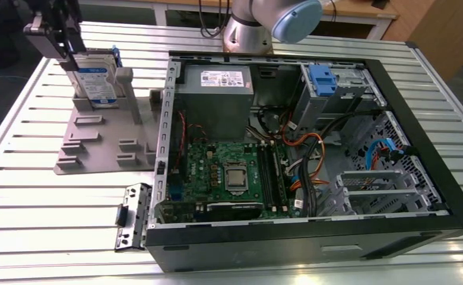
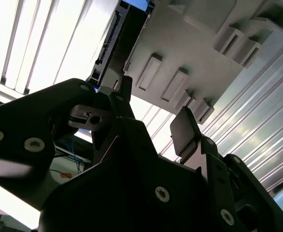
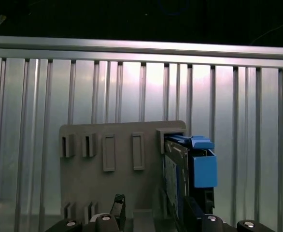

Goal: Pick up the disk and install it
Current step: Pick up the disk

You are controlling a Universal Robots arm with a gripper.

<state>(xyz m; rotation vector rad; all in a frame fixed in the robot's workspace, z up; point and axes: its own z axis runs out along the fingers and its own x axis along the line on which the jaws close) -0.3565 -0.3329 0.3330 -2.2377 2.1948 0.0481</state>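
- The gripper point(image 1: 63, 40) hangs at the upper left of the exterior view, right above the top end of the disk point(image 1: 97, 80).
- The disk stands on end in a slot of the grey holder point(image 1: 97, 142). Its long axis runs up and down, and its white-and-blue label faces the lower left of the frame.
- The holder sits on the slatted table point(image 1: 25, 202), just beside the left wall of the open computer case point(image 1: 295, 246).
- Inside the case, the grey power supply point(image 1: 215, 89) is at upper centre, with the green motherboard point(image 1: 224, 172) below it. The blue latch point(image 1: 321, 77) is further to the right.
- The second wrist view looks along the claw. Its fingers point(image 2: 185, 128) are spread wide, with bare holder plate showing between them and nothing gripped.
- In that view the disk is a dark edge at the top of the frame, running down to the left finger's tip.
- The exterior view shows the label face. The first wrist view instead looks down on the disk's thin end, with a blue side rail point(image 3: 203, 166) beside it, right of centre in the frame.
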